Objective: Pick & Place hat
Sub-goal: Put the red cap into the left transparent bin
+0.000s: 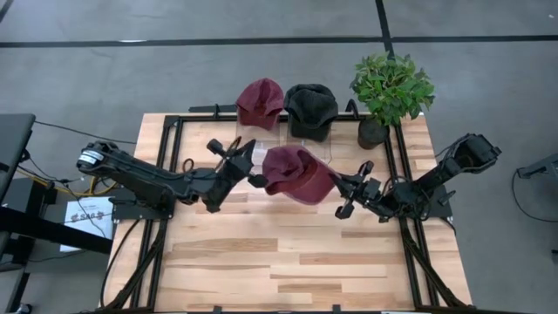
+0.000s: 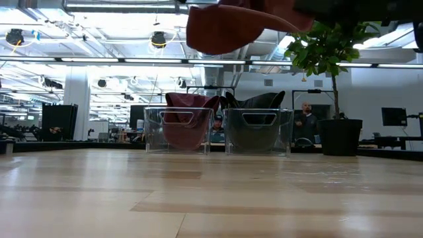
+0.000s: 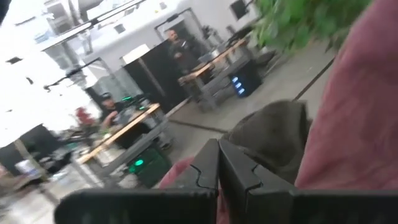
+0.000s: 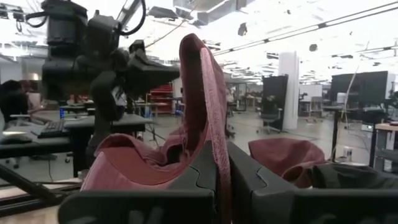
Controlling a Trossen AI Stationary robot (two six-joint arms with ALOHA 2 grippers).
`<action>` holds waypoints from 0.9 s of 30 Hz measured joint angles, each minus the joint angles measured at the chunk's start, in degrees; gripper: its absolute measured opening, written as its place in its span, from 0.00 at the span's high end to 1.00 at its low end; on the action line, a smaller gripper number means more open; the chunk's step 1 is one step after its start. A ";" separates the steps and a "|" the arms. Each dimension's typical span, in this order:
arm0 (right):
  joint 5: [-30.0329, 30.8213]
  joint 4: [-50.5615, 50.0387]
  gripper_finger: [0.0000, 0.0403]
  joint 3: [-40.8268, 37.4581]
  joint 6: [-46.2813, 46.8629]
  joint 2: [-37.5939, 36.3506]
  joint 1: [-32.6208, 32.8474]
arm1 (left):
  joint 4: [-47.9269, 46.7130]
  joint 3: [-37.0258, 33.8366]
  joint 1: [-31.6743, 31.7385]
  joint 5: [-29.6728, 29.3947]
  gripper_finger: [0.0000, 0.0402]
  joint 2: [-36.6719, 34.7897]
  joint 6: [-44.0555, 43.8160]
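Looking down from the high view, a maroon hat [image 1: 296, 172] hangs above the desk [image 1: 261, 253], just in front of two clear bins. The left hand [image 1: 254, 177] and right hand [image 1: 336, 185] each pinch one side of it. From the low view, the hat [image 2: 231, 26] floats above the bins [image 2: 258, 132]. Through the right wrist view, that hand's fingers [image 4: 205, 171] clamp the hat's fabric.

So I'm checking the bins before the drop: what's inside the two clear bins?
The left bin holds a maroon hat, the right bin a dark grey hat. Each hat fills its bin, so anything beneath them is hidden.
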 joint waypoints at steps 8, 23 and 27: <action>-2.73 -0.02 1.00 0.00 -0.46 0.00 0.00 | -0.31 0.02 -0.02 11.52 0.99 -1.56 -8.48; -13.99 -0.06 1.00 0.00 3.91 0.00 0.00 | -0.53 0.00 7.13 23.26 0.99 -0.29 -14.85; -15.11 -0.10 1.00 0.00 3.91 0.00 0.00 | -0.31 -0.01 10.60 24.89 0.99 -0.29 -17.28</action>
